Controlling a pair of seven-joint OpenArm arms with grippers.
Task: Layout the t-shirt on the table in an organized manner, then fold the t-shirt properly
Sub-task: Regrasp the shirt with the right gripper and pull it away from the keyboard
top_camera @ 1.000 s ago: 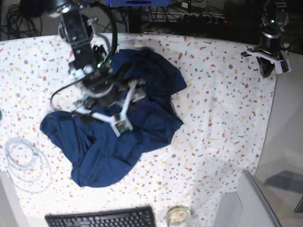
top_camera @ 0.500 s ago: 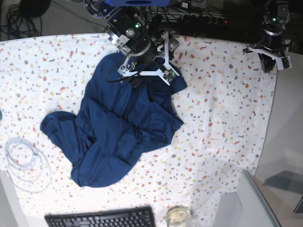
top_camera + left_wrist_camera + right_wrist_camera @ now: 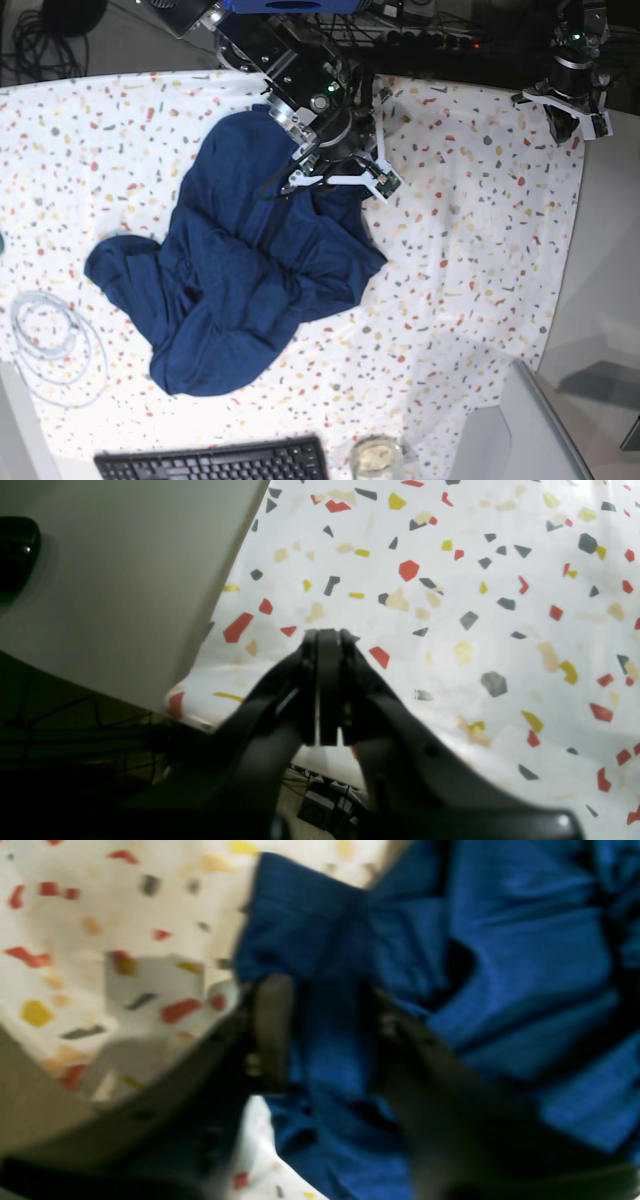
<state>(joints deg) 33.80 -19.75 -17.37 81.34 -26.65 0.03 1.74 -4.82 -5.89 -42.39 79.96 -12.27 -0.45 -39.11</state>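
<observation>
The shirt (image 3: 240,275) lies crumpled on the table (image 3: 470,230), bunched in thick folds that run from under the right claw (image 3: 345,172) down toward the keyboard (image 3: 215,462). In the wrist view the right claw (image 3: 320,1032) has shirt (image 3: 500,970) cloth between its fingers (image 3: 270,1025), a gap showing between them. The picture is blurred, so I cannot tell whether they pinch the fabric or only straddle it.

The main risk is a bad bite. If the fingers close on several stacked layers at once, a pull would drag the whole heap instead of spreading one edge, and the shirt would stay knotted. If they catch only a thin wisp, the cloth could slip out mid-lift. Just left of the fingers the table (image 3: 75,940) cover is close, and pinching it along with the shirt would ruck it up.

The left claw (image 3: 322,680) is clenched on nothing, parked over the table (image 3: 475,580) edge, well apart from the shirt, so it cannot pin the far side. A hard one-armed tug might slide the garment toward the cable (image 3: 50,345) or off the edge.
</observation>
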